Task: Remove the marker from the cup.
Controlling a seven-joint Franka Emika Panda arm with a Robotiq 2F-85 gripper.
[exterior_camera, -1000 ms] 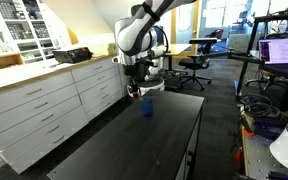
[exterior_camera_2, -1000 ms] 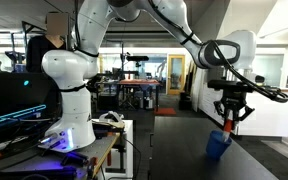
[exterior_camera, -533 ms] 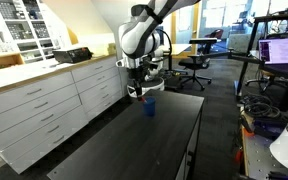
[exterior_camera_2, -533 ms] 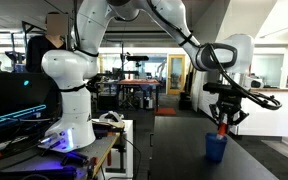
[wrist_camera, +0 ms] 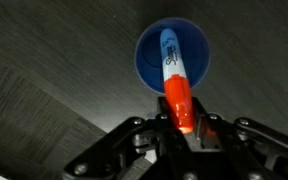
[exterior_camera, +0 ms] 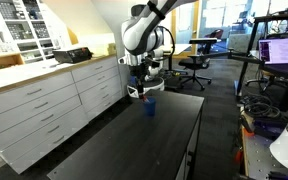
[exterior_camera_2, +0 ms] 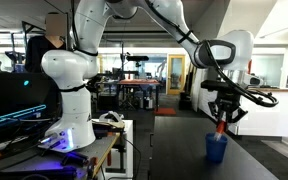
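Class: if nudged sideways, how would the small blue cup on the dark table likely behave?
The small blue cylindrical cup would probably slide or tip easily: it looks tiny and light beside the gripper. Its round wall suggests it would roll if toppled.

A long matte black tabletop (exterior_camera: 124, 145) fills the middle in an exterior view; beside it runs a row of white drawer cabinets (exterior_camera: 44, 110) under a pale wooden countertop (exterior_camera: 24, 76), a black boxy device (exterior_camera: 74, 55) resting on it; farther back stand a black swivel office chair (exterior_camera: 196, 62) and a purple-lit monitor (exterior_camera: 282, 50) (contents too small to read); in an exterior view, a dark screen with cyan lines (exterior_camera_2: 9, 115) glows low at the side.
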